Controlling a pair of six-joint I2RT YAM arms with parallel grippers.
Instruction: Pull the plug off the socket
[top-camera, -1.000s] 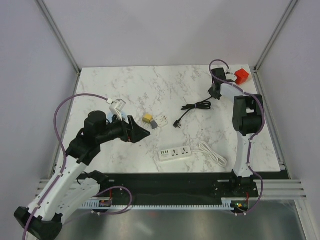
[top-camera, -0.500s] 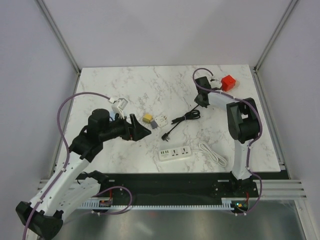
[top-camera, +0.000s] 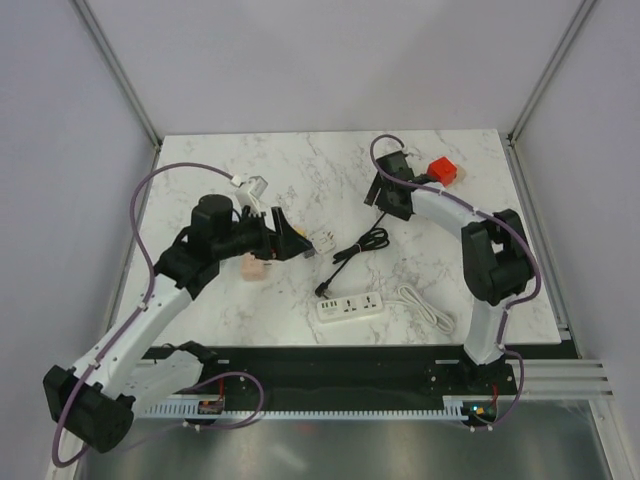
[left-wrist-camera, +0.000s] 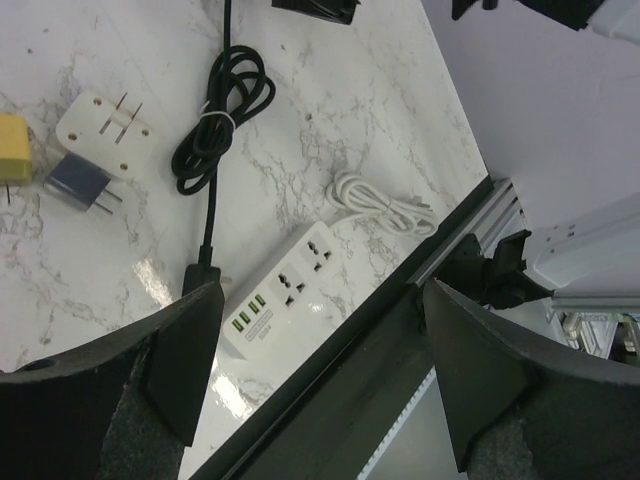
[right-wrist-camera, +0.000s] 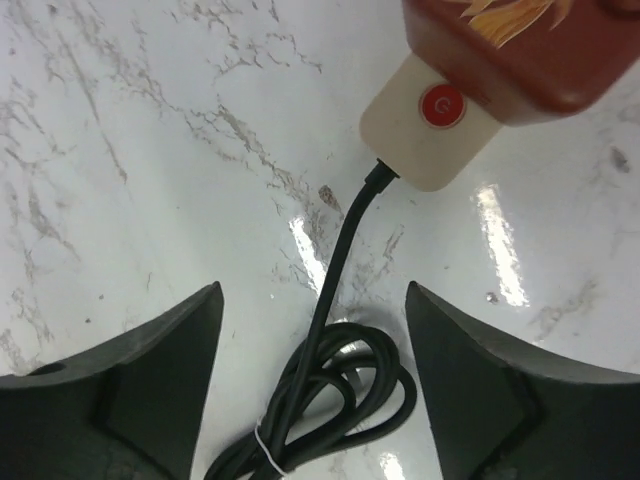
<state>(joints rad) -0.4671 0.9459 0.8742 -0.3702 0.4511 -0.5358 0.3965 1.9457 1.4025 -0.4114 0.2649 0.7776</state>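
Nearest the arm bases, a white power strip (top-camera: 350, 306) is seen lying flat on the marble table (top-camera: 220, 170), with a bundled white cord (top-camera: 425, 305) just beside its right end. The black plug (top-camera: 326, 289) is found out of the sockets, resting on the table just beside the strip's left end; whether the two touch cannot be told. From the plug, the black cord (top-camera: 372, 240) is led away from the strip to a loose coil bound with a white tie. Level with the coil, a white adapter (top-camera: 322, 241) is laid prongs up, and a blue-grey adapter (left-wrist-camera: 80, 182) and a yellow one (left-wrist-camera: 12, 160) are seen next to it in the left wrist view. The left gripper (top-camera: 292, 240) is held above these adapters, its fingers spread wide with nothing between them. Farther back, the right gripper (right-wrist-camera: 312, 295) is held over the cord just beyond the coil, its fingers likewise set wide apart and nothing gripped. Beyond it, the cord is seen entering the cream end, marked with a round red button, of a red device (top-camera: 441, 169) lying on the table near the far right.
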